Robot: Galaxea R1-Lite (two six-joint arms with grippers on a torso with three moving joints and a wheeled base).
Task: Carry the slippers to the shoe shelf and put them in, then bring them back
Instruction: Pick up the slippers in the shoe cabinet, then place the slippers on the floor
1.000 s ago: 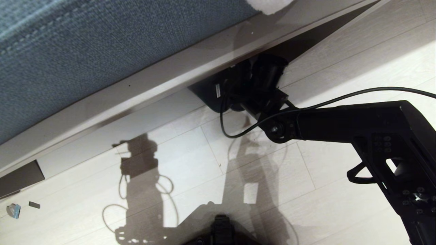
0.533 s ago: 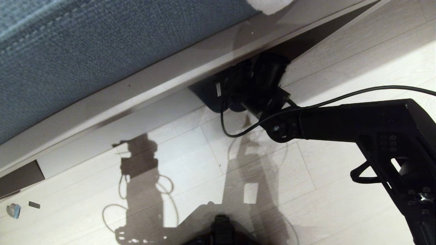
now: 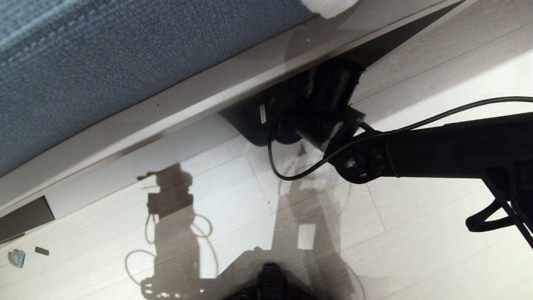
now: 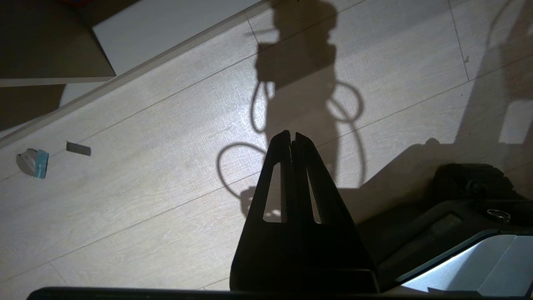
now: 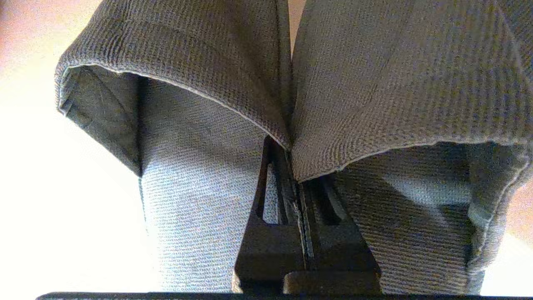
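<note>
- Here, right pincer [image 5: 293, 166] clamped tight on the slippers [image 5: 291, 104], pinching the two inner collar edges together, one slipper hanging to either side of the fingers.
- In the head view, slippers [image 3: 250, 121] seen as a dark mass at the mouth of the shoe shelf [image 3: 374, 50], partly tucked under the front lip of the counter [image 3: 187, 104], with the sole end and a white label sticking out over the floor [image 3: 416, 233].
- Right arm [image 3: 437, 146] stretched in from the right, wrist crowded right up against the counter lip; little clearance there between wrist housing and the overhanging edge.
- Black cable [image 3: 283, 166] looping down from the wrist and sagging over the floor just below the slippers.
- Blue-grey cushion [image 3: 104, 54] filling the counter top, with a strip of bare taupe edge running diagonally beside it.
- Wide stretch of pale plank floor open below and to the left of the arm, crossed only by shadows.
- Two small scraps [image 3: 16, 257] lying on the floor at far left, well apart from the slippers.
- Left pincer [image 4: 291, 137] parked over the floor, fingers pressed together with nothing between them.
- Dark gap [image 3: 25, 216] under the counter at far left, beside a white panel.
</note>
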